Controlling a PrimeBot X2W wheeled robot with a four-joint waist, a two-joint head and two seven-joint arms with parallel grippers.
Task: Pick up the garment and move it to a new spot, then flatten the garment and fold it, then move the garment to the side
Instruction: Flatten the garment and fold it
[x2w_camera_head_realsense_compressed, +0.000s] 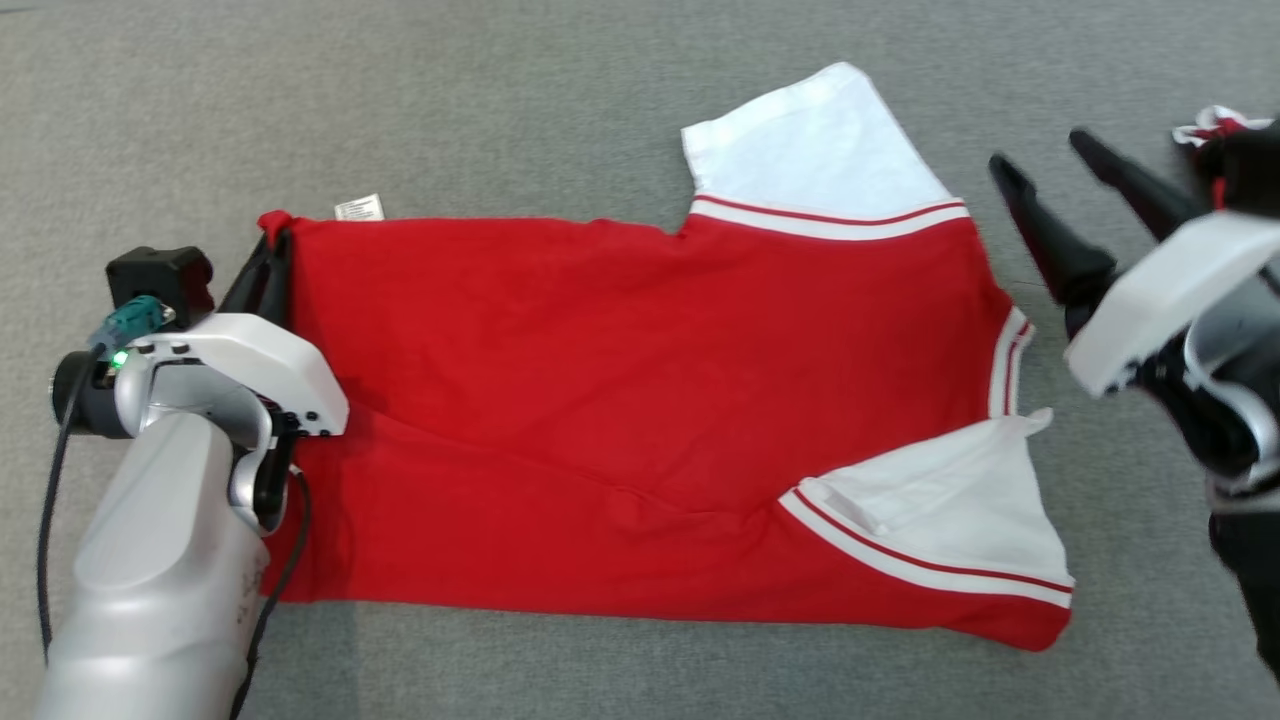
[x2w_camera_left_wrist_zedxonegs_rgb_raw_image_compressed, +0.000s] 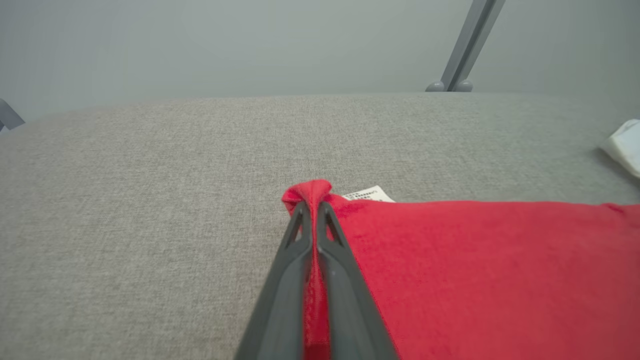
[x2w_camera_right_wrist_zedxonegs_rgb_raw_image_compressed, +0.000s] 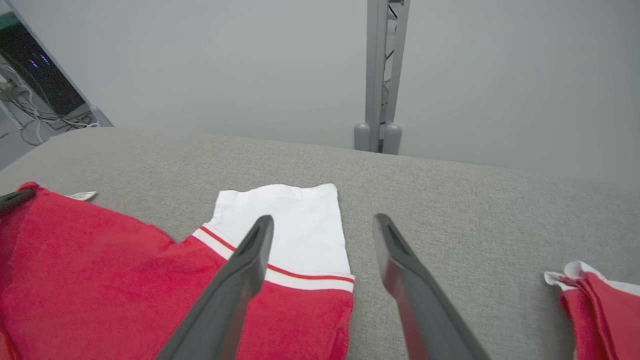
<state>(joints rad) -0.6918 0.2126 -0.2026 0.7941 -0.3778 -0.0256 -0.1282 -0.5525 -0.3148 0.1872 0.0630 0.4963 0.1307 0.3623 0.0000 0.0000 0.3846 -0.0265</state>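
A red garment (x2w_camera_head_realsense_compressed: 620, 400) with white sleeves lies spread flat on the grey cloth table, hem to the left, collar to the right. My left gripper (x2w_camera_head_realsense_compressed: 275, 235) is shut on the garment's far hem corner, and the red cloth (x2w_camera_left_wrist_zedxonegs_rgb_raw_image_compressed: 314, 192) bunches up past the fingertips beside a white care label (x2w_camera_left_wrist_zedxonegs_rgb_raw_image_compressed: 369, 193). My right gripper (x2w_camera_head_realsense_compressed: 1040, 160) hovers open just right of the collar end, above the bare table, with nothing between its fingers (x2w_camera_right_wrist_zedxonegs_rgb_raw_image_compressed: 250, 260). The near sleeve (x2w_camera_head_realsense_compressed: 950, 510) is folded over the body.
Another red and white folded cloth (x2w_camera_right_wrist_zedxonegs_rgb_raw_image_compressed: 600, 305) lies at the table's right edge, also seen at the far right (x2w_camera_head_realsense_compressed: 1215, 125). A grey metal post (x2w_camera_right_wrist_zedxonegs_rgb_raw_image_compressed: 380, 75) stands behind the table against a pale wall. Bare grey table (x2w_camera_head_realsense_compressed: 400, 100) stretches beyond the garment.
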